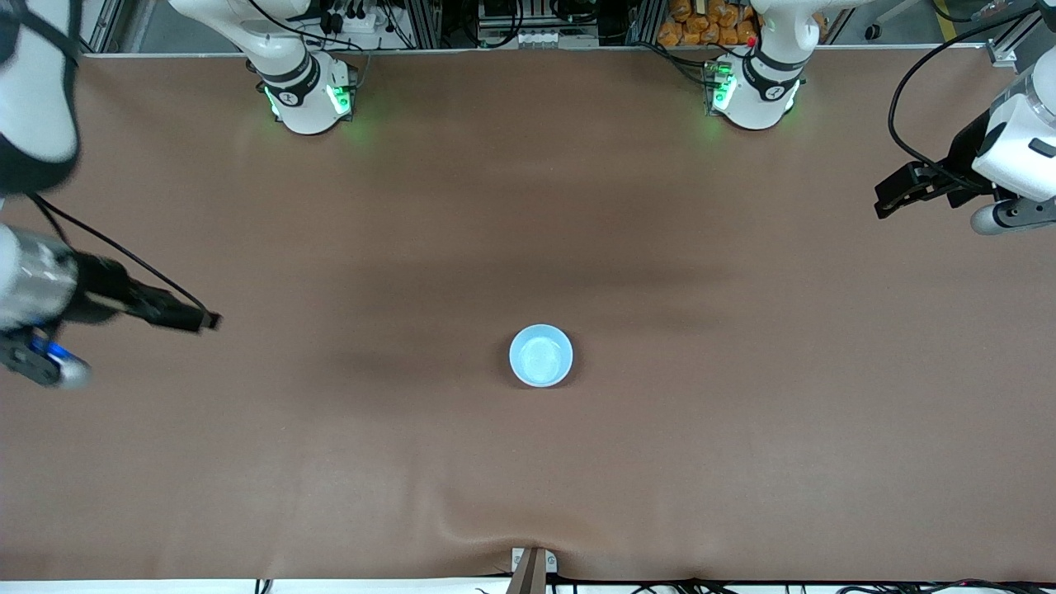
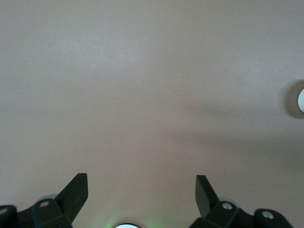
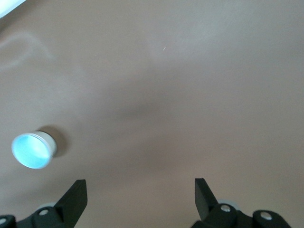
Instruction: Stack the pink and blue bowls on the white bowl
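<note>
One stack of bowls [image 1: 541, 355] stands at the middle of the table. The light blue bowl is on top, its inside facing up. In the right wrist view the blue bowl [image 3: 30, 151] shows a pale whitish wall below its rim; I cannot tell the pink and white bowls apart there. An edge of the stack [image 2: 301, 100] shows in the left wrist view. My left gripper [image 1: 887, 200] is open and empty over the left arm's end of the table [image 2: 141, 183]. My right gripper [image 1: 208, 320] is open and empty over the right arm's end [image 3: 140, 185].
The brown table cover [image 1: 528, 206] is bare around the stack. Both arm bases [image 1: 309, 99] [image 1: 755, 95] stand along the edge farthest from the front camera. A small bracket [image 1: 532, 565] sits at the nearest edge.
</note>
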`<state>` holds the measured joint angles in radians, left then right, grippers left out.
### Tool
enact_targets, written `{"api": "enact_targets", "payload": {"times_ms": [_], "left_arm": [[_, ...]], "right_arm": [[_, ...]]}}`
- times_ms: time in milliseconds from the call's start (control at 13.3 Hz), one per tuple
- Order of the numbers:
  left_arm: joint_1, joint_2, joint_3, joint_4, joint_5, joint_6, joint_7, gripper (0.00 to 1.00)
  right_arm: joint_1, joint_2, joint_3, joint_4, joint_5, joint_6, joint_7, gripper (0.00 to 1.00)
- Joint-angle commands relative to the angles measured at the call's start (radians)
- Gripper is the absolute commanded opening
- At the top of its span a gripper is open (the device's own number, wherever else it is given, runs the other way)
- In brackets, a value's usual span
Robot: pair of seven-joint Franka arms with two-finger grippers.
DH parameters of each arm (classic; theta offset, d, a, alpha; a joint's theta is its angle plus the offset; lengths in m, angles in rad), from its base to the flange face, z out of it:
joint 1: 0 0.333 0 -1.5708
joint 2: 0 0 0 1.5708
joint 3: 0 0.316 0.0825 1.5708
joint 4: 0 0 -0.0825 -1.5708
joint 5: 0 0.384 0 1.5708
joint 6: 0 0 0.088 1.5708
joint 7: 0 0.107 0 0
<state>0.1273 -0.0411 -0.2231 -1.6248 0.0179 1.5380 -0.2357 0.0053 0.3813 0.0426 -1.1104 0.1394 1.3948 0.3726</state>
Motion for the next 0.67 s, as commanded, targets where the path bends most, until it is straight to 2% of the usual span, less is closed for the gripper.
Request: {"api": "enact_targets", "payload": {"times_ms": [0, 150, 375, 450, 600], "left_arm": [[0.005, -0.022, -0.002, -0.013, -0.018, -0.001, 0.019, 1.00], [0.003, -0.023, -0.010, -0.013, -0.019, -0.002, 0.018, 1.00], [0.005, -0.023, -0.021, -0.012, -0.021, -0.001, 0.018, 1.00], [0.006, -0.025, -0.021, -0.012, -0.039, -0.001, 0.019, 1.00], [0.011, -0.026, -0.021, -0.009, -0.061, -0.002, 0.022, 1.00]], "right_arm": [[0.001, -0.136, -0.025, -0.066, -0.049, -0.032, -0.078, 1.00], [0.008, -0.250, -0.035, -0.182, -0.061, -0.019, -0.078, 1.00], [0.002, -0.415, -0.029, -0.430, -0.093, 0.081, -0.110, 1.00], [0.008, -0.441, -0.027, -0.478, -0.096, 0.092, -0.110, 1.00], [0.027, -0.450, -0.021, -0.490, -0.098, 0.096, -0.109, 1.00]]}}
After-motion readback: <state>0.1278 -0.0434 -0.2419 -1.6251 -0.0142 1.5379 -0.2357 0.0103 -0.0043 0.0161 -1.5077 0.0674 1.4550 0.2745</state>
